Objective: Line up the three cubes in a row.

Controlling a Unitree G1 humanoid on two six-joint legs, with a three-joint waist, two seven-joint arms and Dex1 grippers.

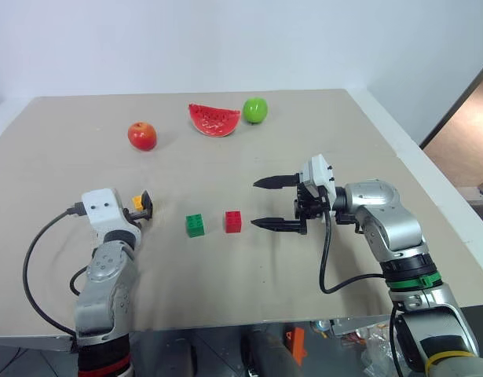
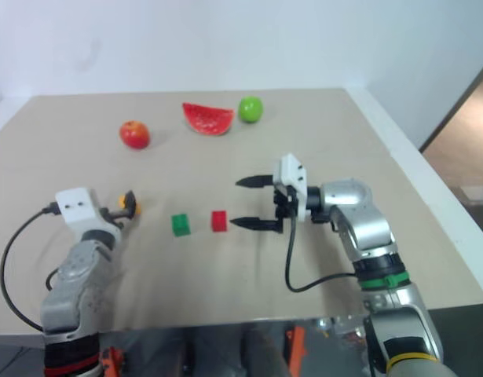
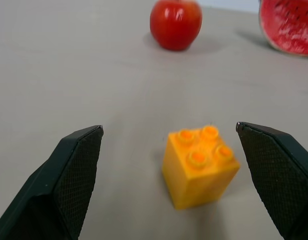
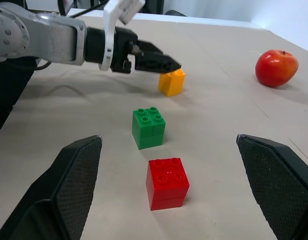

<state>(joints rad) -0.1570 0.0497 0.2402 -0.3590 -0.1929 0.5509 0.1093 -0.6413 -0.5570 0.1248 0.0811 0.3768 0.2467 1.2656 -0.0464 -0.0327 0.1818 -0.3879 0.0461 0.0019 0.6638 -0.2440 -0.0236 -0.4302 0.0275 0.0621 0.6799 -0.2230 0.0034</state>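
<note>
Three studded cubes sit on the tan table [image 1: 249, 283]. The green cube [image 1: 195, 225] and the red cube [image 1: 233, 221] stand side by side near the middle, a small gap between them. The yellow-orange cube [image 1: 137, 203] rests further left and a little farther back. My left gripper [image 3: 169, 127] is open and level, its fingers on either side of the yellow-orange cube [image 3: 199, 167] without touching it. My right gripper [image 1: 257, 204] is open, points left, and hangs just right of the red cube [image 4: 167, 182] with nothing between its fingers.
At the back of the table lie a red apple [image 1: 142, 135], a watermelon slice [image 1: 214, 119] and a green apple [image 1: 255, 109]. The table's front edge runs close below both arms.
</note>
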